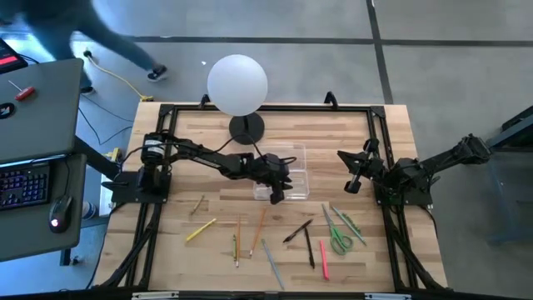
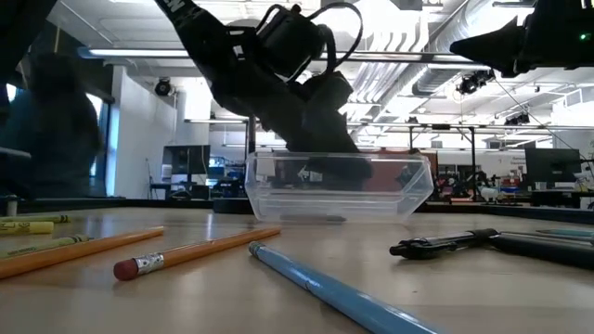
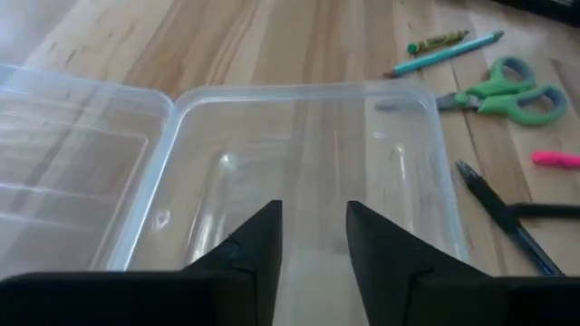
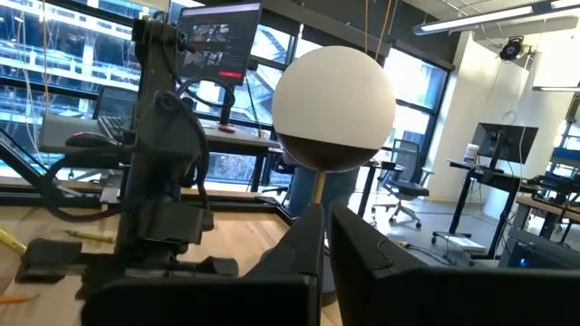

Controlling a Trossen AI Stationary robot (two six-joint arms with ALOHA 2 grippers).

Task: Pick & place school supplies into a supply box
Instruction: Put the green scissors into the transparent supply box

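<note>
The pale butcher-block wooden table (image 1: 208,187) lay under me, framed by black rails, with a white globe lamp on a black round base (image 1: 238,84) at its far edge and a bright open office beyond. My left gripper (image 3: 313,237) hung low over the small clear plastic rectangular supply box (image 3: 308,172), fingers slightly parted with nothing between them, tips just above its bare floor; its clear lid (image 3: 72,163) lay open beside them. Past my fingertips lay the green-handled scissors (image 3: 507,91), a teal pen (image 3: 444,52), a black pen (image 3: 503,217) and a pink marker (image 3: 555,159), all outside the box. My right gripper (image 1: 353,171) waited raised at the table's right side, fingers nearly closed, empty.
</note>
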